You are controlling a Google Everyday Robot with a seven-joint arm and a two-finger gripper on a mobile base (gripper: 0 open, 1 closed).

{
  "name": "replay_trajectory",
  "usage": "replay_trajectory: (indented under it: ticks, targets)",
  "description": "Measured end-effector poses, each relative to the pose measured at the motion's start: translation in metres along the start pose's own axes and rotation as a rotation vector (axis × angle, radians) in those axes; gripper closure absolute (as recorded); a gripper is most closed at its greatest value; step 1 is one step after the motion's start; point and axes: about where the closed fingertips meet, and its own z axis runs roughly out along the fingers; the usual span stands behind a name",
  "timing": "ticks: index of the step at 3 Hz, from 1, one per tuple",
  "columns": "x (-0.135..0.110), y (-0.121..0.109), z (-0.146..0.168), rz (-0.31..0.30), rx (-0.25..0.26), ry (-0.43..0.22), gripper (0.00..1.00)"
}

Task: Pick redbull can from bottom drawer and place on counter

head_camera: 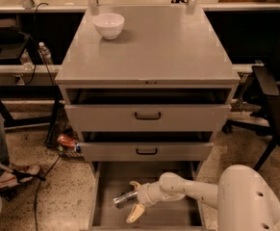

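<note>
The bottom drawer (111, 178) stands pulled out under the cabinet, and the can (122, 199) lies on its side on the drawer floor, left of middle, its length running left to right and angled slightly. The claw (131, 201) is down inside this drawer, reaching in from the right at the end of the white arm (193, 191). Its two pale fingers (135, 213) are spread wide, one behind the can and one in front of it, so the can's right end sits in the gap between them. Whether either finger touches the can cannot be told; they are not pressed against it.

Above, the middle drawer (178, 152) and top drawer (101, 117), each with a black handle, are both partly open. The grey tabletop (163, 47) carries a white bowl (108, 25) near its back left corner.

In a wire basket to the cabinet's left lies an orange-red bottle (66, 140). A water bottle (44, 53) stands on a low shelf farther back. A shoe (13, 173) shows at the left edge, and a dark chair (273, 93) stands to the right.
</note>
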Motion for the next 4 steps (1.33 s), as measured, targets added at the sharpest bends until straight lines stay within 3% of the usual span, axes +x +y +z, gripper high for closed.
replay_trajectory:
  ticks: [1, 3, 4]
  targets:
    - [0.000, 0.000, 0.000, 0.000, 0.000, 0.000, 0.00]
    - [0.013, -0.026, 0.034, -0.066, 0.052, 0.071, 0.00]
    - [0.026, -0.034, 0.049, -0.061, 0.066, 0.101, 0.00]
